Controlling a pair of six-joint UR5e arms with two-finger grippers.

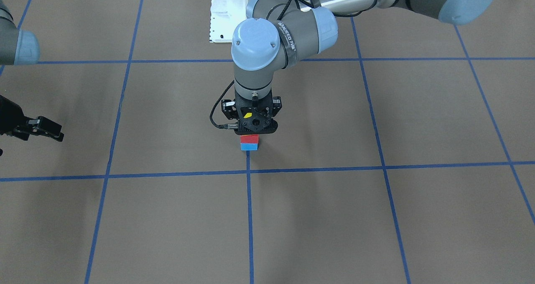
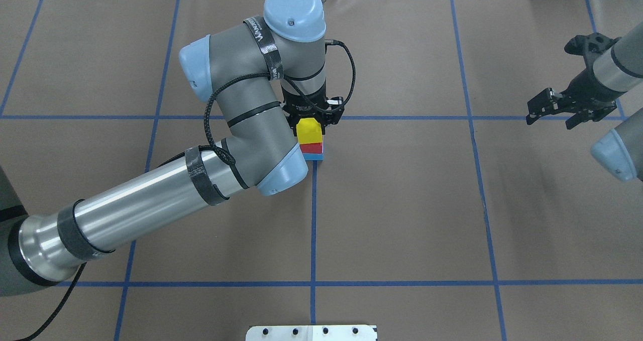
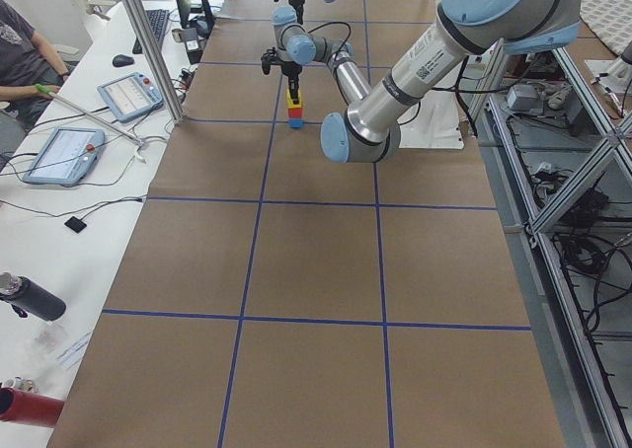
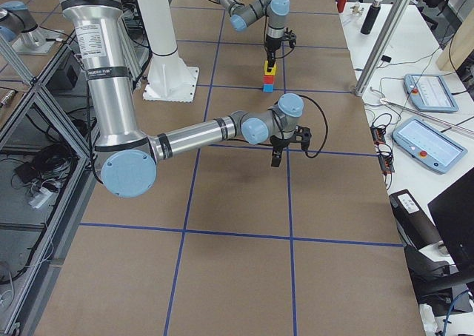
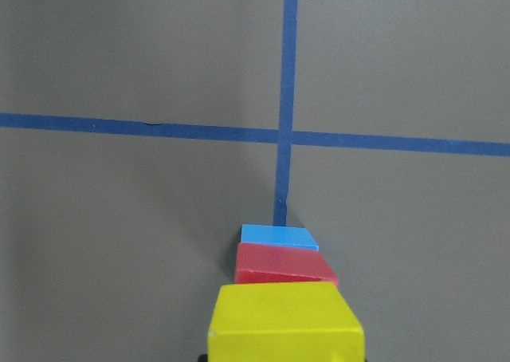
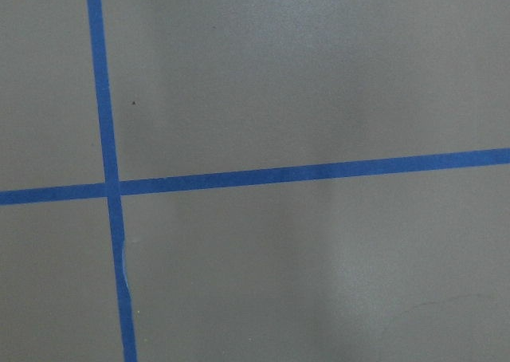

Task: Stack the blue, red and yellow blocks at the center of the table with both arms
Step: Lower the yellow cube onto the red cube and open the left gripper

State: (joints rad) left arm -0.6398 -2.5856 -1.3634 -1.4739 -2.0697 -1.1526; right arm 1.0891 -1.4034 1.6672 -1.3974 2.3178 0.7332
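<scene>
Your left pincer (image 2: 310, 121) is clenched on the bright yellow matte cube (image 2: 309, 134). That cube sits on top of the red matte cube (image 2: 311, 148), which rests on the sky-blue matte cube (image 2: 314, 156). The stack stands on the wide brown desk (image 2: 402, 205), marked with a grid of blue tape, just beside a crossing of tape lines near the middle.

From across the desk you see almost nothing of the yellow cube. The left arm's grey wrist (image 1: 253, 81) and the black mount (image 1: 257, 123) under it cover all but a sliver. A black cable (image 2: 346, 65) loops round that wrist and does not touch the stack.

Your right pincer (image 2: 550, 117) hangs released, jaws apart and holding nothing, well apart from the stack. The white metal pedestal base (image 1: 234, 16) stands on the robot's side of the stack.

On the white side desk (image 3: 59, 231) lie a near tablet (image 3: 64, 155) and a far tablet (image 3: 128, 95). A person (image 3: 20, 43) sits beside them.
</scene>
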